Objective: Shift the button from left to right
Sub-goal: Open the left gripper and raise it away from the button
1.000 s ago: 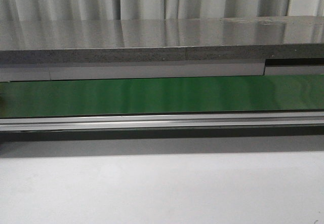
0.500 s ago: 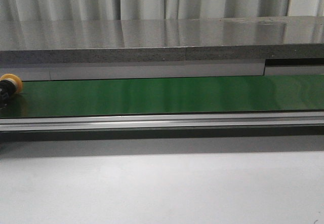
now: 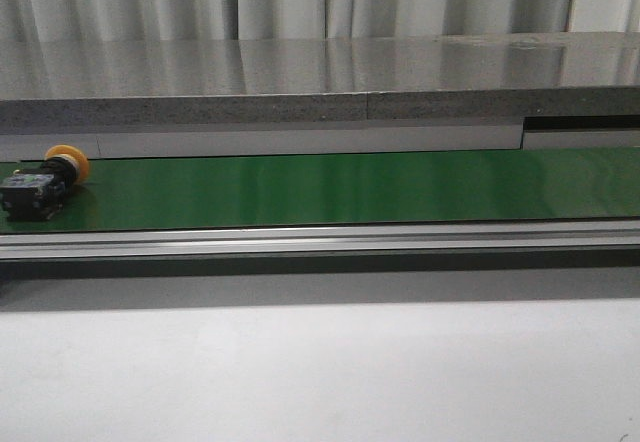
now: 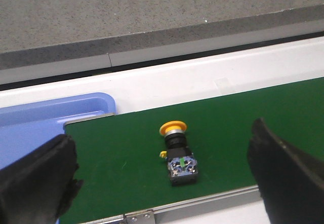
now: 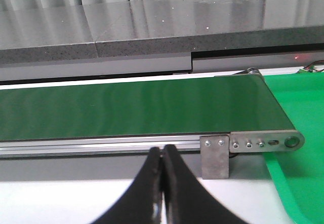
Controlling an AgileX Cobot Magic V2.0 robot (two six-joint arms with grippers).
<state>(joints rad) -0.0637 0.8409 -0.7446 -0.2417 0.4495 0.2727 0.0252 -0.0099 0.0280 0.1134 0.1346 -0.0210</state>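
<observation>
Plainly the button (image 3: 45,184) lies on its side at the far left end of the green belt (image 3: 350,187), its yellow cap toward the far edge and its black block toward the near rail — so its long axis runs across the belt. The left gripper (image 4: 162,183) is raised well back from it with fingers spread wide, the button beyond them and untouched. The right gripper (image 5: 162,183), fingers pressed together on nothing, faces the belt's other end — well apart, so I judge the left arm the nearer.
</observation>
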